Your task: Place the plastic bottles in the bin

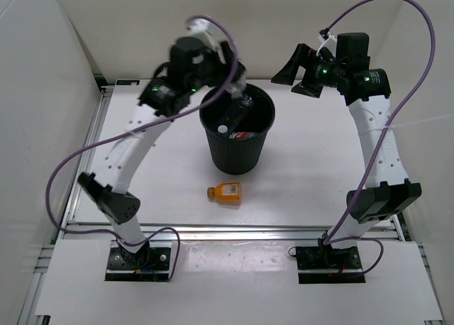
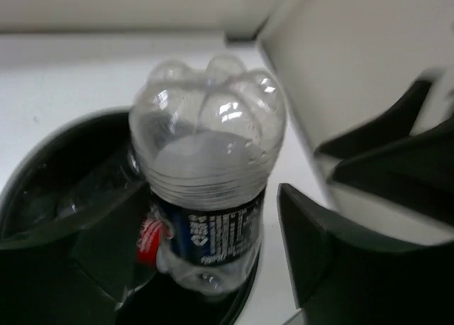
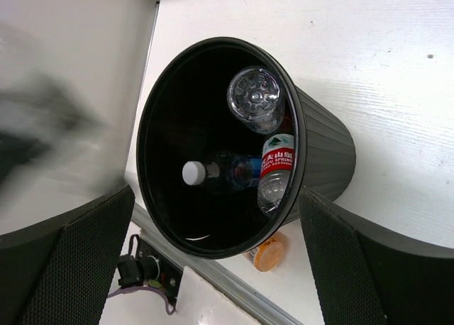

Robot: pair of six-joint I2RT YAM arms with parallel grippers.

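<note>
**Cap-down above the bin [image 3: 326, 147]: the dark-labelled bottle [image 2: 206, 162]**

The dark-labelled bottle sat base-up between the left gripper's [image 1: 237, 84] wide-parted fingers, apparently unheld, probably so it would fall in (a red-labelled bottle [image 3: 277, 170] lay inside). The right gripper [image 3: 213, 197] gaped empty, and the orange bottle [image 1: 225, 192] lay beyond the bin from it.

On the red-labelled bottle [image 3: 277, 172] in the bin [image 3: 330, 151]: white Chinese characters, with a Latin line beneath ending "SPRING". The dark-labelled bottle [image 2: 209, 190] carries white small print, too blurred to read. Label of the orange bottle [image 1: 225, 192]: too small to read.
</note>
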